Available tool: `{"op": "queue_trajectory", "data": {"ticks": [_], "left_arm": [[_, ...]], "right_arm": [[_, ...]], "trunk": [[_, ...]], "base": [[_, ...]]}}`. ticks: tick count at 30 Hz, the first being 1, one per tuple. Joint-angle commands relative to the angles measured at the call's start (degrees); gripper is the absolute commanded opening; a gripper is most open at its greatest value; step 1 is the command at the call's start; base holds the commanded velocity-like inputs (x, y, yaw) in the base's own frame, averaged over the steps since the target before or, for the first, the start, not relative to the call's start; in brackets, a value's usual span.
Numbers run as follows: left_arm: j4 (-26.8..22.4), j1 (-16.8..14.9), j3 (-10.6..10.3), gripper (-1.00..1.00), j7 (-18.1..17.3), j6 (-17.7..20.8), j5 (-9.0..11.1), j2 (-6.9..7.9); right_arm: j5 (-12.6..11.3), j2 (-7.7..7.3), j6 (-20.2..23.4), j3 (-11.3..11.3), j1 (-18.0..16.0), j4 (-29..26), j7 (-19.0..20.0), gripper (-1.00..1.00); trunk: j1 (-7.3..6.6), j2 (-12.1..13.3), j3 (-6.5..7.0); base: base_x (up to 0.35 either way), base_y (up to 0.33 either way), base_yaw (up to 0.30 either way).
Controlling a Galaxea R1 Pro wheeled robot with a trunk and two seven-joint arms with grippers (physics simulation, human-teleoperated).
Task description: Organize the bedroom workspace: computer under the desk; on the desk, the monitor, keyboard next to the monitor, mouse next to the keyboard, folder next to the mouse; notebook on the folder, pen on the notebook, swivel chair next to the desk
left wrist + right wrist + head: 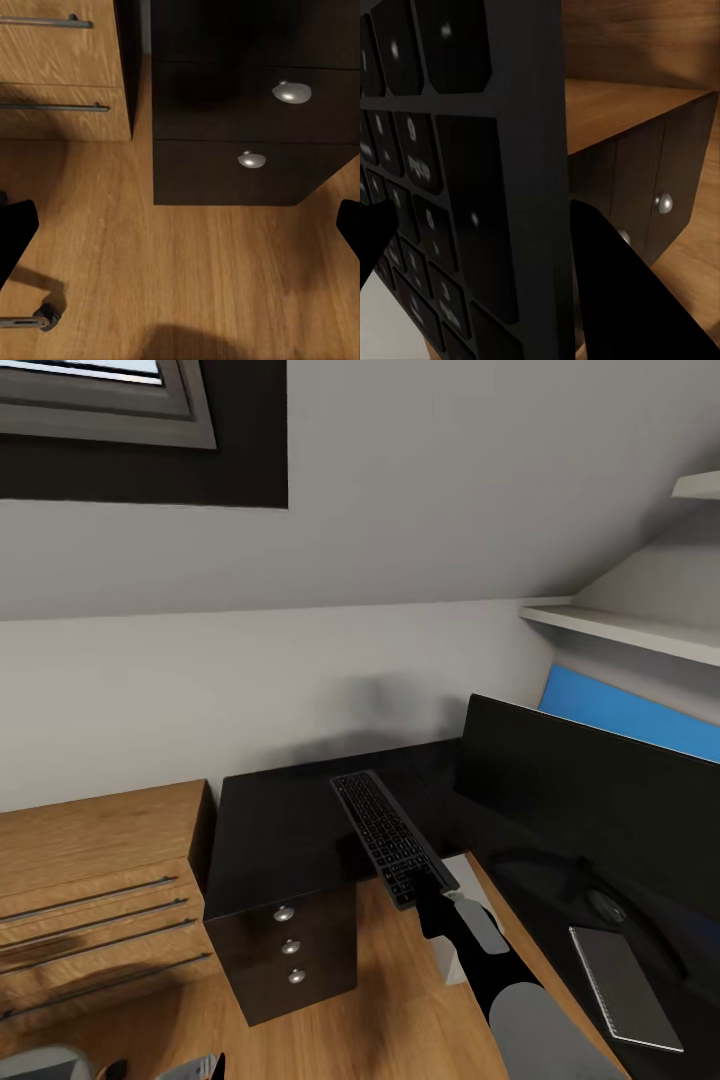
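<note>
Here we see the right claw (432, 895) clamped on the near end of the flat black rectangular keyboard with dark keys (385, 835), which it holds out over the corner of the long black worktop (275, 830). In the right wrist view one finger (622, 289) lies along the keyboard's (472, 172) edge and the other across its keys. The left claw (180, 225) hangs low over the wood-grain floor (195, 277) with its jaws spread wide and nothing between them, facing the black drawers with round silver knobs (247, 127).

We judge the main risk to be the grip itself: the board is held by one end only, so its far end could sag or swing and pivot between the fingers. A careless descent could strike the worktop edge above the drawers (290, 945), or sweep the board into the wide black flat monitor (600, 810) standing just to the right.

Open room lies on the bare dark surface ahead and to the left of the monitor. To the right, the thin dark grey notebook (625, 985) lies on the worktop in front of the monitor, well apart from the keyboard. A low wooden chest of drawers with long bar handles (95, 890) stands just beside the worktop on the left. A bright blue panel (610, 710) shows behind the monitor; we cannot tell what it is.
</note>
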Motion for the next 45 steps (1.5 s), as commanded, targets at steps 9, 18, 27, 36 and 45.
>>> {"op": "queue_trajectory", "data": {"ticks": [9, 18, 27, 36, 45], "left_arm": [[0.0, -0.1, -0.2, 1.00, -0.4, -0.1, 0.6, 0.03], [0.1, -0.1, -0.2, 1.00, -0.4, -0.1, 0.6, 0.02], [0.1, -0.1, -0.2, 1.00, -0.4, -0.1, 0.6, 0.02], [0.1, -0.1, -0.2, 1.00, -0.4, -0.1, 0.6, 0.09], [0.1, -0.1, -0.2, 1.00, -0.4, -0.1, 0.6, 0.09]], "right_arm": [[-0.5, 0.07, 0.2, -0.4, 0.0, -0.1, -0.1, -1.00], [-0.5, 0.07, 0.2, -0.4, 0.0, -0.1, -0.1, -1.00], [-0.5, 0.07, 0.4, -0.4, 0.0, 0.0, -0.1, -1.00], [-0.5, 0.07, 2.3, -0.4, 0.0, 0.0, -0.1, -1.00], [-0.4, 0.07, 2.3, -0.4, 0.0, 0.0, -0.1, -1.00]], "trunk": [[0.04, -0.1, -0.13], [0.04, -0.1, -0.13], [0.04, -0.1, -0.13], [0.04, -0.1, -0.13], [0.04, -0.1, -0.13]], "base": [[0.000, 0.000, 0.000], [0.000, 0.000, 0.000], [0.000, 0.000, 0.000], [0.056, -0.019, 0.000], [0.263, -0.031, 0.000]]}}
